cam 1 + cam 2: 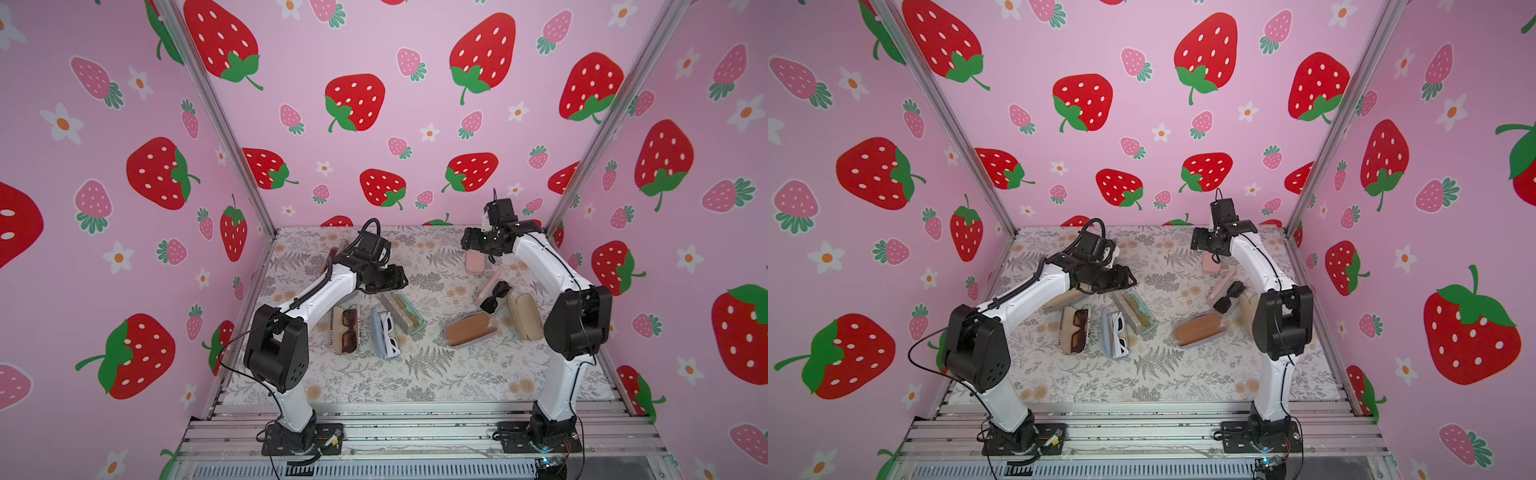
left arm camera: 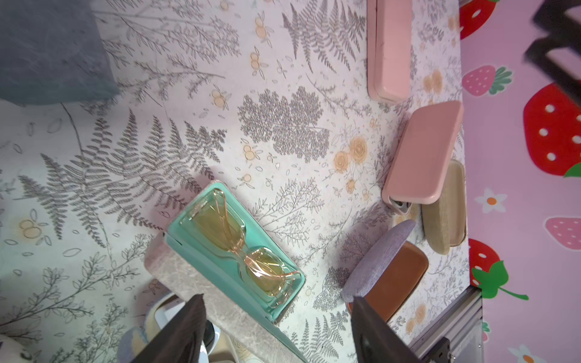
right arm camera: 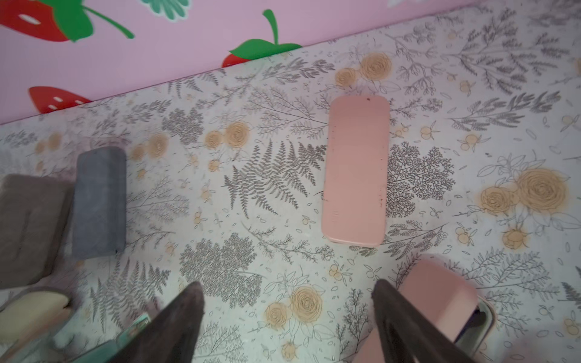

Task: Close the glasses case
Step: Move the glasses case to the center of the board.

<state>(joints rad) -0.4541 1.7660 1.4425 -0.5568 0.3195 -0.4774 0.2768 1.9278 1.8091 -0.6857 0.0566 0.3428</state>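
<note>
While the floral desk [image 1: 415, 374] carried several open cases [image 1: 469, 328], the left tool [image 2: 278, 297] hung with its jaws apart and empty just above the teal-lined glasses case [image 2: 187, 240]. The case sat near the desk's middle, its lid [image 2: 176, 270] laid back. The right tool [image 3: 287, 283], also spread and empty, hovered over a shut pink case [image 3: 355, 169] near the far edge. The approach looked to be the step in hand. Next, the lid needed catching and swinging over the yellow glasses [image 2: 239, 248].
</note>
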